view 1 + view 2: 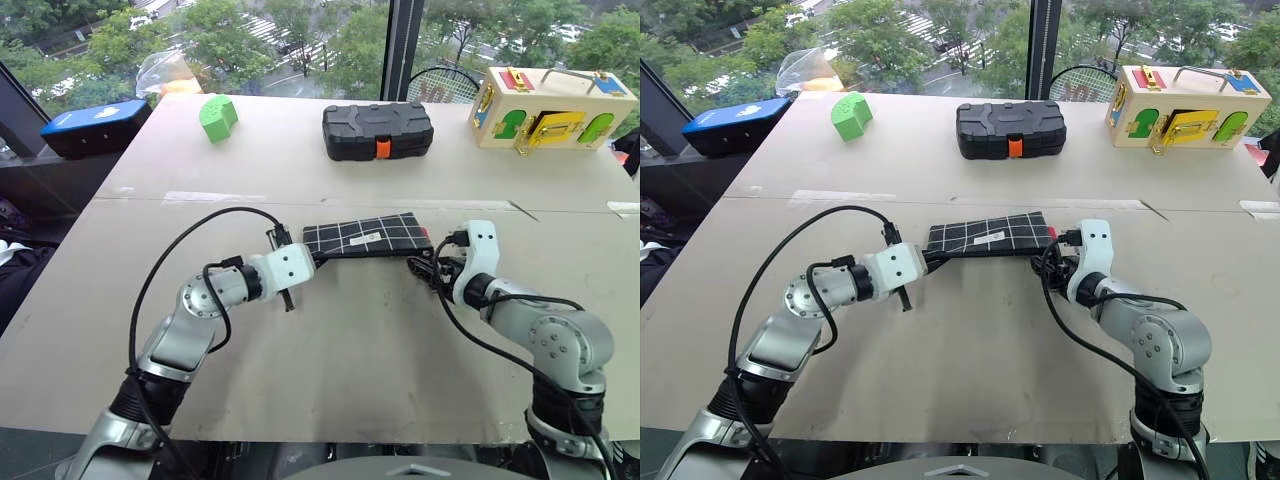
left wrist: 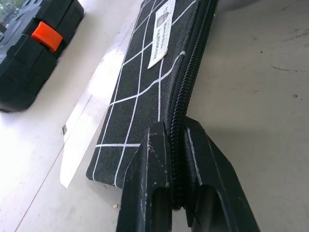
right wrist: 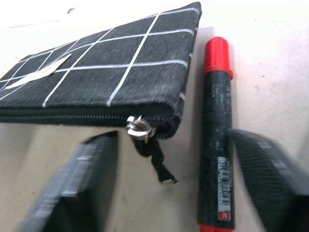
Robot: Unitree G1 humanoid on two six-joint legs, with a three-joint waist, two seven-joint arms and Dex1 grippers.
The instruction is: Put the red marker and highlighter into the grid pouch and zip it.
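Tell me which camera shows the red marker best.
The right wrist view: the red marker lies full length on the table beside the grid pouch, between the open right gripper fingers. The head views show just a red speck by the pouch's end.

The left pincer point(image 2: 177, 193) is clamped on the zipper edge of the grid pouch point(image 2: 145, 92) at its near corner. The pouch lies flat on the counter point(image 2: 256, 87), white label point(image 2: 161, 36) up. Beside the pouch's far side sits a black case point(image 2: 29, 53) with an orange latch point(image 2: 47, 36).
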